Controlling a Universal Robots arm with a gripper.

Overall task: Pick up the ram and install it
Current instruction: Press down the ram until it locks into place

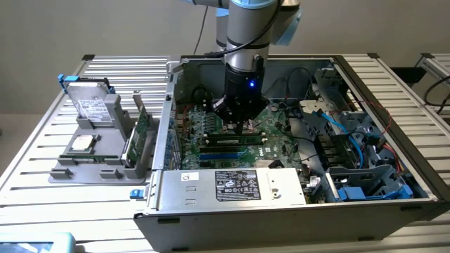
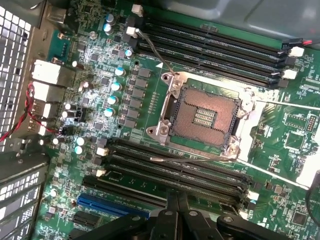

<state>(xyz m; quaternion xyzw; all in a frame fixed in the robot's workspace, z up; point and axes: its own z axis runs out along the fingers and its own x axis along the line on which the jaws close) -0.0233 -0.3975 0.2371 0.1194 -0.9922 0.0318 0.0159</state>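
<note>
A Universal Robots arm reaches down into an open computer case lying on a slatted metal bench, its pincer low over the motherboard. The pincer's fingers are pressed together (the wrist view shows them meeting just above a black memory slot), and nothing can be seen between them. The ram, a narrow green strip with black chips, sits in a slot directly below the pincer, near the middle of the case. In the wrist view the empty CPU socket lies between two banks of long black memory slots, with a blue expansion slot beside the nearer bank. Toward the bench's edge at the exterior view's left, a grey holder carries a hard drive, a processor and a green expansion card.
</note>
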